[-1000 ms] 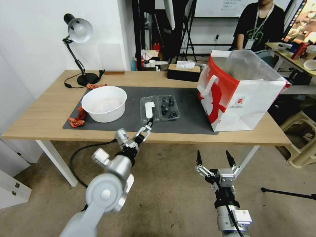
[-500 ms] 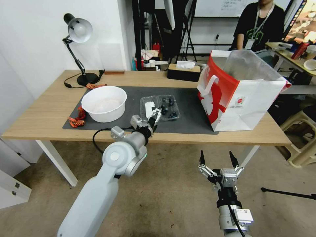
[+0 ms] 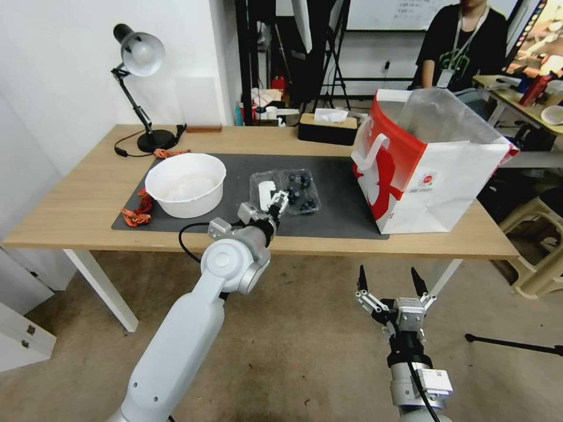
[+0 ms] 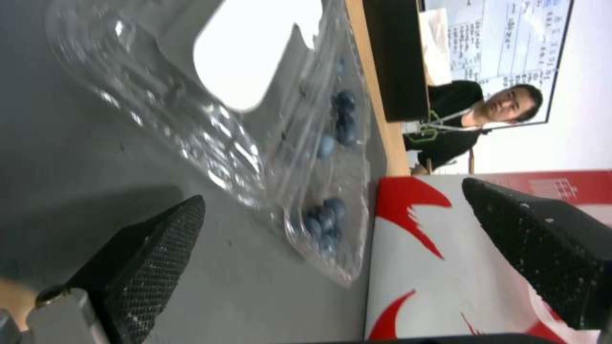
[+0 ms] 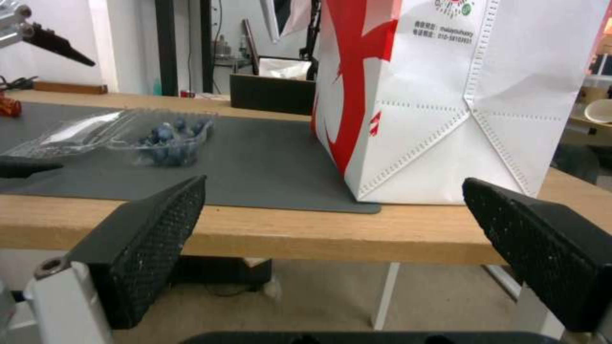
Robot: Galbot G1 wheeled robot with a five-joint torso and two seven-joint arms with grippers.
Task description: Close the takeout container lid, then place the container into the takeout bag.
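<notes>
Two grippers spread wide and empty, left gripper (image 3: 277, 203) hovering at the lid (image 3: 264, 191) of the open takeout container (image 3: 285, 191), takeout bag (image 3: 431, 170) at 3 o'clock, right gripper (image 3: 389, 280) parked in front of the table (image 3: 82, 205).

- The place looks like a robotics lab or test room set up as a workspace.
- A plain wooden counter (image 3: 76, 205) with a dark mat (image 3: 340, 193) stands on a bare concrete floor (image 3: 305, 363).
- A whiteboard (image 3: 399, 12) with writing hangs behind, beside black stands (image 3: 334, 58) and cluttered shelves.
- A desk lamp (image 3: 138, 70) sits at the counter's far corner.
</notes>
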